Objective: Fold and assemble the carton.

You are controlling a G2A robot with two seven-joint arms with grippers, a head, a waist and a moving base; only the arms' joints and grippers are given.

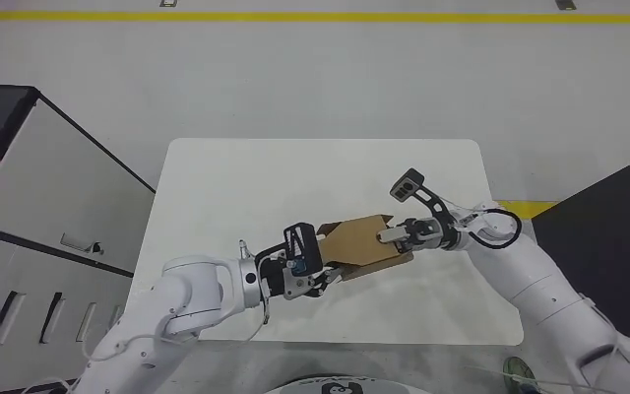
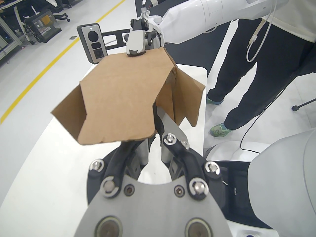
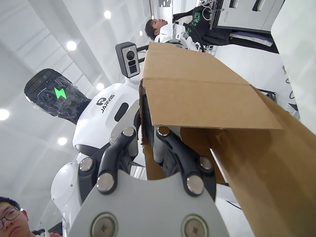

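Observation:
A brown cardboard carton (image 1: 362, 246), partly unfolded with loose flaps, is held above the middle of the white table (image 1: 256, 177) between both arms. My left gripper (image 1: 317, 268) is shut on the carton's near-left edge; in the left wrist view its fingers (image 2: 158, 124) clamp a panel of the carton (image 2: 123, 94). My right gripper (image 1: 386, 236) is shut on the carton's opposite edge, seen far off as right gripper (image 2: 135, 52). In the right wrist view, the fingers (image 3: 148, 124) pinch a wall of the carton (image 3: 197, 99), whose flap hangs open.
A grey cabinet (image 1: 49, 187) stands left of the table. A dark unit (image 1: 591, 227) sits at the right. A person in dark trousers (image 2: 246, 75) stands beside the table's near right corner. Bare tabletop lies behind and in front of the carton.

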